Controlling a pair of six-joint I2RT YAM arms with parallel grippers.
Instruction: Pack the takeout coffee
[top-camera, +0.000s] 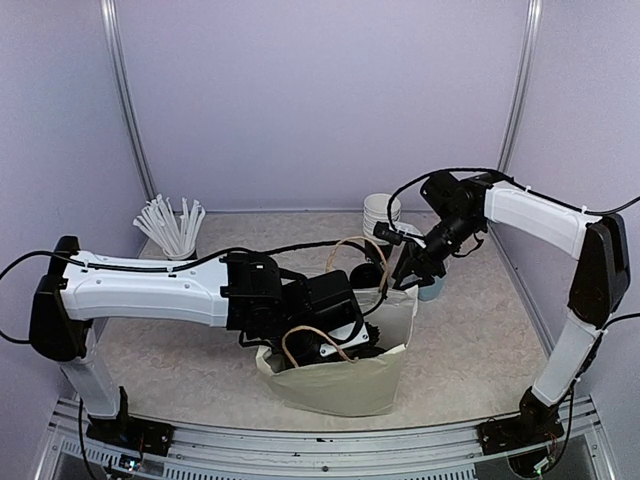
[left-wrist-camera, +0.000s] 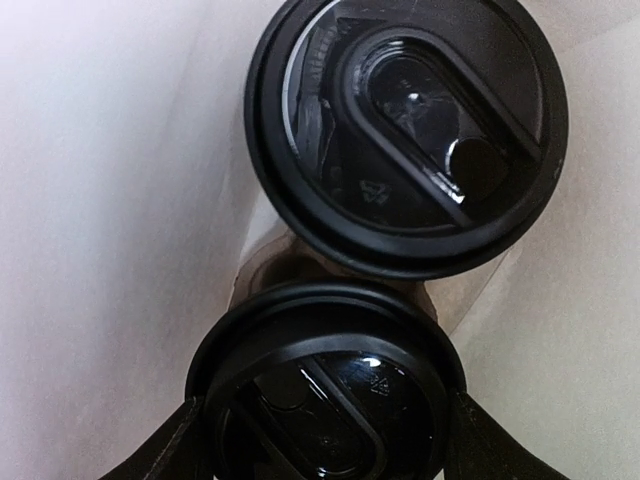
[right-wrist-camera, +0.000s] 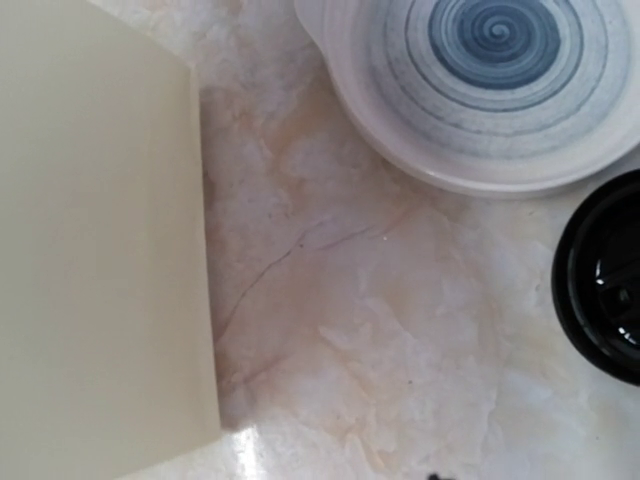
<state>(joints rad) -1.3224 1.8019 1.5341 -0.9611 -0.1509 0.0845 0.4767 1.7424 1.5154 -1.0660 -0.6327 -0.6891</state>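
Observation:
In the left wrist view a takeout coffee (left-wrist-camera: 330, 390) with a round black lid sits between my left gripper (left-wrist-camera: 328, 425) fingers, which press on its two sides. A second black-lidded cup (left-wrist-camera: 405, 130) stands just beyond it, and both are down inside the cream paper bag (top-camera: 340, 385). From above, my left gripper (top-camera: 325, 340) reaches into the bag's open mouth. My right gripper (top-camera: 408, 268) hangs at the bag's far right rim. Its fingers do not show in its own wrist view, which looks down on the bag's wall (right-wrist-camera: 90, 250) and the marbled table.
A light blue mug (top-camera: 432, 288) with a spiral inside (right-wrist-camera: 495, 60) stands right of the bag. Another black lid (right-wrist-camera: 605, 280) shows at the right wrist view's right edge. A stack of white cups (top-camera: 381, 210) stands behind. At the back left is a black cup of white sticks (top-camera: 170, 232).

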